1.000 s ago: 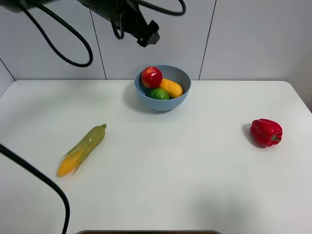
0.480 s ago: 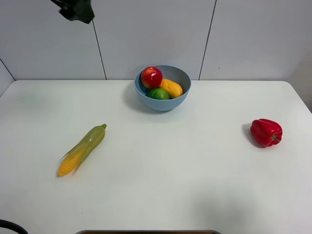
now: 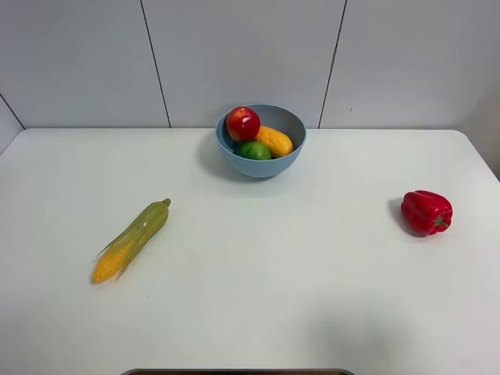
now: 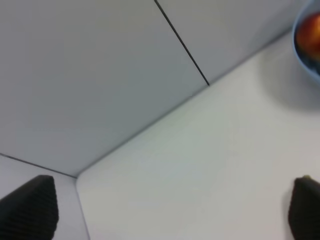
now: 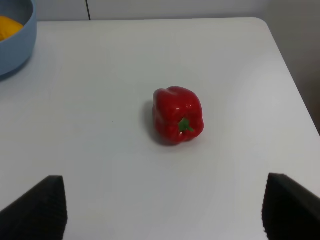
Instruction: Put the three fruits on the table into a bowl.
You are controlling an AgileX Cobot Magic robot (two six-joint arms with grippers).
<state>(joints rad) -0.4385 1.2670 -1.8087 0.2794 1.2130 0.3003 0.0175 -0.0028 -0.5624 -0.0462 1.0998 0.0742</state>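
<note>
At the back middle of the white table (image 3: 258,266) stands the light-blue bowl (image 3: 262,167). It holds the three fruits: the red apple (image 3: 243,123), the yellow-orange mango (image 3: 275,141) and the green lime (image 3: 255,150). Neither arm shows in the exterior high view. In the left wrist view my left gripper (image 4: 167,210) is open and empty over the table's far left corner, with the bowl (image 4: 306,67) and apple (image 4: 311,37) at the frame's edge. My right gripper (image 5: 164,207) is open and empty, short of the red pepper; the bowl (image 5: 17,47) and mango (image 5: 9,26) show at that view's edge.
A green-husked corn cob (image 3: 131,240) lies on the left half of the table. A red bell pepper (image 3: 426,212) lies near the right edge, and shows as the red bell pepper (image 5: 178,114) in the right wrist view. A grey panelled wall runs behind the table.
The left arm and its cable, seen at the top of the exterior high view a second ago, moved left and up and have left that view. Fruits, corn and pepper have not moved.
</note>
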